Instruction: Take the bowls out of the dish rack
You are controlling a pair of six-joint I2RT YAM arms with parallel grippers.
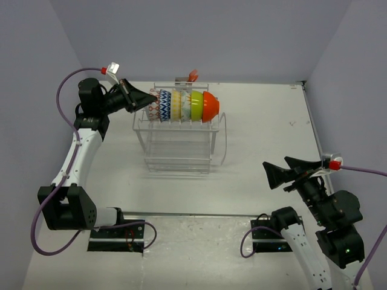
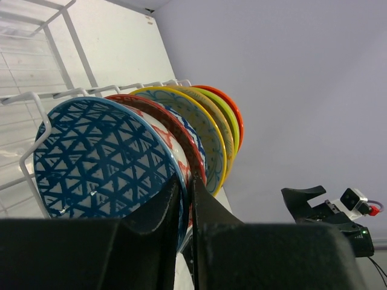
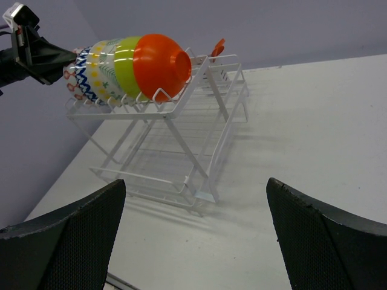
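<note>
Several bowls stand nested on edge in a row on the top tier of the white wire dish rack [image 1: 178, 148] [image 3: 181, 151]. The row runs from a bowl that is blue-patterned inside [image 2: 97, 157] at the left end, through a lime green bowl [image 1: 196, 104] [image 3: 124, 66], to the orange bowl [image 1: 210, 106] [image 3: 158, 63] at the right end. My left gripper [image 1: 151, 103] [image 2: 186, 178] is at the left end, shut on the rim of the blue-patterned bowl. My right gripper [image 1: 276, 163] [image 3: 195, 181] hangs open and empty over the table, right of and nearer than the rack.
A small orange object [image 1: 192, 75] [image 3: 216, 47] sits at the rack's far edge. The rack's lower tier [image 3: 163, 175] holds nothing. Grey walls close in the table on the left, back and right. The table's near metal edge [image 1: 193, 214] runs between the arm bases.
</note>
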